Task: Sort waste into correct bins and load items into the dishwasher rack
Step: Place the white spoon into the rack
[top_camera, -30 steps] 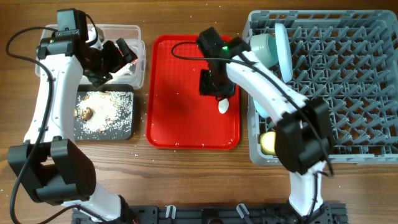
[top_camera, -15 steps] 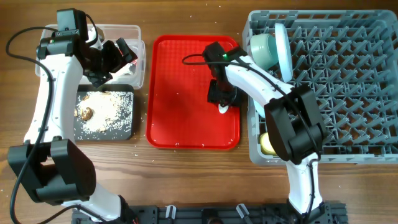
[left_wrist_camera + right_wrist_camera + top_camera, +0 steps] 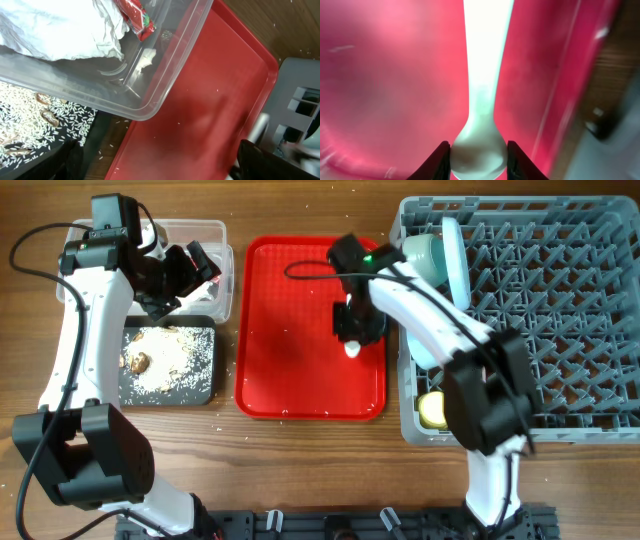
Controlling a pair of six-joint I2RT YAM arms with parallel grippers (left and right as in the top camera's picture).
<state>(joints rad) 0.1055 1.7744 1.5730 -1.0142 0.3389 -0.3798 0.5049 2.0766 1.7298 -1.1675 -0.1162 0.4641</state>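
The right hand (image 3: 352,332) hung low over the red tray (image 3: 280,380) at mid-bench, toward that tray's right rim, its fingers (image 3: 441,156) pressed on either side of the bowl of the spoon (image 3: 481,90); the spoon was thus gripped at its roundest part, the handle running away from the hand, though the wrist view was blurred. That hold looked doubtful: smooth white plastic, a curved bowl and narrow black tips could let the spoon pivot or squirt out on the lift, dropping it back on the glossy tray or onto the bench beside the rack (image 3: 560,330); the long free handle might also catch a peg or the crate's wall going in. The rack, grey moulded plastic with stiff upright pegs, filled the right edge of the bench; it held a pale blue plate (image 3: 456,255) on edge, a bowl (image 3: 424,260) against it, and a yellow cup (image 3: 432,410) toward the near left corner. The left hand (image 3: 200,263), fingers spread and empty, hovered over the clear thin-walled tub (image 3: 215,228) at the far left corner, where a crumpled napkin (image 3: 55,25) and a shiny red wrapper (image 3: 135,17) lay; the matte black tray (image 3: 203,388) just nearer carried loose rice (image 3: 175,360) and brown scraps (image 3: 137,362).
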